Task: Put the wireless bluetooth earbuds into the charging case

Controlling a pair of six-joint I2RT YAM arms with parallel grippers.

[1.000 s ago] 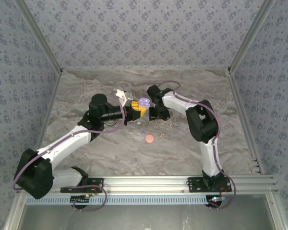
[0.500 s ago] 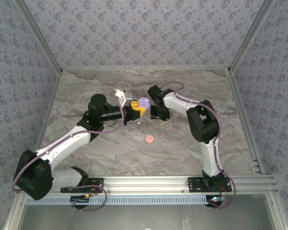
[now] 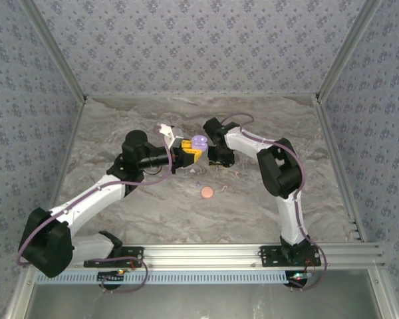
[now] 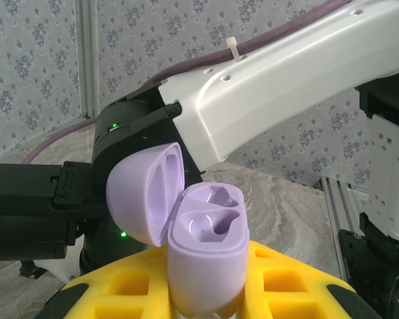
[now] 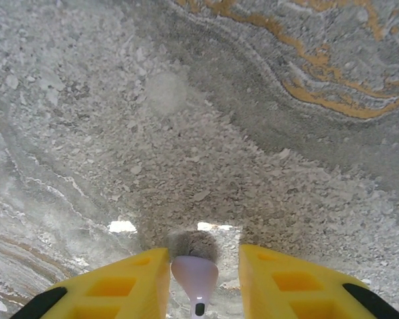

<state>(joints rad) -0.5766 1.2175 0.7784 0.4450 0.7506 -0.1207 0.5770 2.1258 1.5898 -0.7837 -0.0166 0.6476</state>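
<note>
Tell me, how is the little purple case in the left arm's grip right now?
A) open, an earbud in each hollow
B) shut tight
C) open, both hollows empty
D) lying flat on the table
C: the left gripper holds the lavender case upright, its lid swung back and both hollows bare in the left wrist view.

the right arm point(image 4: 286, 86) crowds close behind the open charging case point(image 4: 206, 256) — bare tabletop point(image 3: 100, 133) lies rightward.
</note>
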